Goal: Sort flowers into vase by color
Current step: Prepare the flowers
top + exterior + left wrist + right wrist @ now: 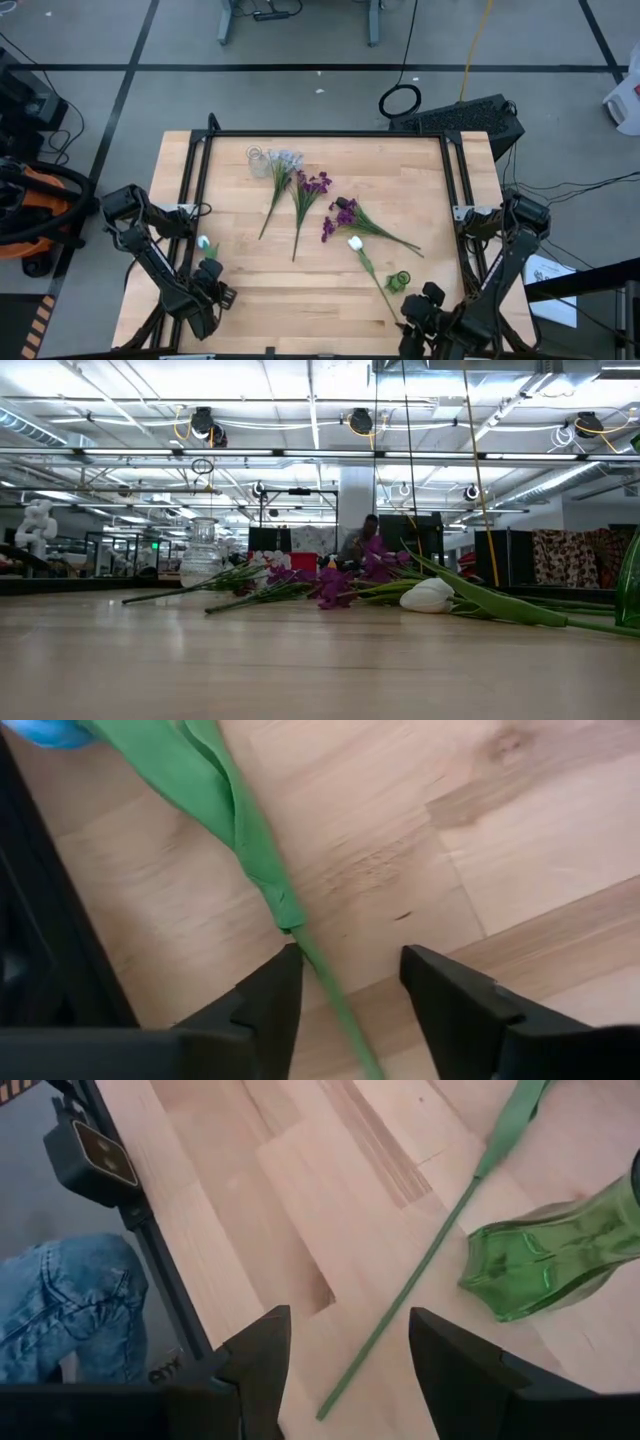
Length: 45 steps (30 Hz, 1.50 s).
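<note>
Wooden desk (250, 290) under workshop lights. Left pincer (345, 982) low at the near-left, jaws parted astride a thin green stalk (262, 855), not yet pinching. Stalk sits hard against one finger; closing could flick it aside or miss. Other flowers (320, 205) lie mid-desk beside a clear vase (258, 160). Right pincer (345, 1345) waits open, empty, near a green vase (545, 1260); a careless swing might topple it.

The wooden table (240, 300) stood on a grey floor (300, 95) crossed by dark lines. Beyond its far edge a coiled black cable (400, 100) lay on the floor, with a yellow cable (475, 45) running away. Long ceiling lights (150, 375) and pipes ran overhead. A person (365, 540) sat far behind the table; another's jeans (65, 1310) showed beside its edge.
</note>
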Each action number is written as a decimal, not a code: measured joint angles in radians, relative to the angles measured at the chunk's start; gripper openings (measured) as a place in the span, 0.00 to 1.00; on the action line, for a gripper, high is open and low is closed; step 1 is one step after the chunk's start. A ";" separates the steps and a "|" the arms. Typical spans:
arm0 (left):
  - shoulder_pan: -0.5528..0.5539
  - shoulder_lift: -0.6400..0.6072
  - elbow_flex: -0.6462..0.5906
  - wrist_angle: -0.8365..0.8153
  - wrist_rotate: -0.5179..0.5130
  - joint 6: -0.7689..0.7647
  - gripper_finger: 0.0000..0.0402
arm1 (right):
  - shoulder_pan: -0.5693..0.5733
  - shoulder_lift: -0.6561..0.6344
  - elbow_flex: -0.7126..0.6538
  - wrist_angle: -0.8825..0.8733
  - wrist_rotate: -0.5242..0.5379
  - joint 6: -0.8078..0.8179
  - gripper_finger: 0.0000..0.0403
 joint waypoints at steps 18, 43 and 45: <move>0.000 0.004 0.001 0.002 -0.087 0.078 0.02 | -0.032 0.199 0.000 0.016 -0.193 0.122 0.49; 0.002 0.005 0.036 -0.017 -0.171 0.104 0.02 | -0.029 0.293 0.002 0.089 -0.139 0.190 0.03; 0.002 0.005 0.036 -0.016 -0.179 0.104 0.02 | -0.030 0.293 0.002 0.100 -0.139 0.192 0.01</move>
